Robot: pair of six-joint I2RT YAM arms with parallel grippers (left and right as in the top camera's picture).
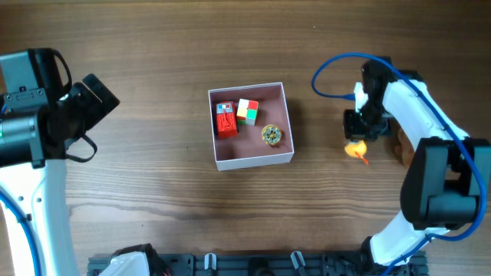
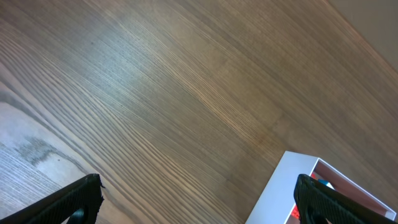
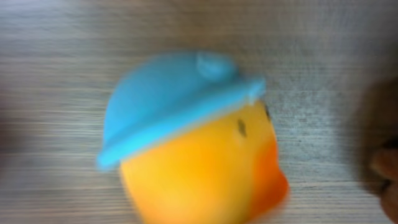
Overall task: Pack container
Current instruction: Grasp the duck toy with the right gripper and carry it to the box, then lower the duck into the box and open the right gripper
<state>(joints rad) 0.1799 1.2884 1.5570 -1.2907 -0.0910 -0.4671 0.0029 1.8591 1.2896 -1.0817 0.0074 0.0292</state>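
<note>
Container (image 1: 250,148) – square, white walls, pink floor – sits mid-table on the wood table (image 1: 153,192), slightly skewed. Inside:
- red block toy (image 1: 226,120) at the left
- colour cube (image 1: 247,111) touching the red toy's right side
- small round yellow-green piece (image 1: 271,135), apart from both and nearer the right wall

Right gripper (image 1: 359,132) is well right of the box, low over a yellow rubber duck (image 1: 355,150). The wrist camera is filled by the blurred duck and its blue cap (image 3: 174,99). Fingers are unseen – cannot tell whether they grip it.

Left gripper (image 2: 199,202) is at the far left, fingers spread wide, holding nothing. A white corner of the box shows by its finger.
</note>
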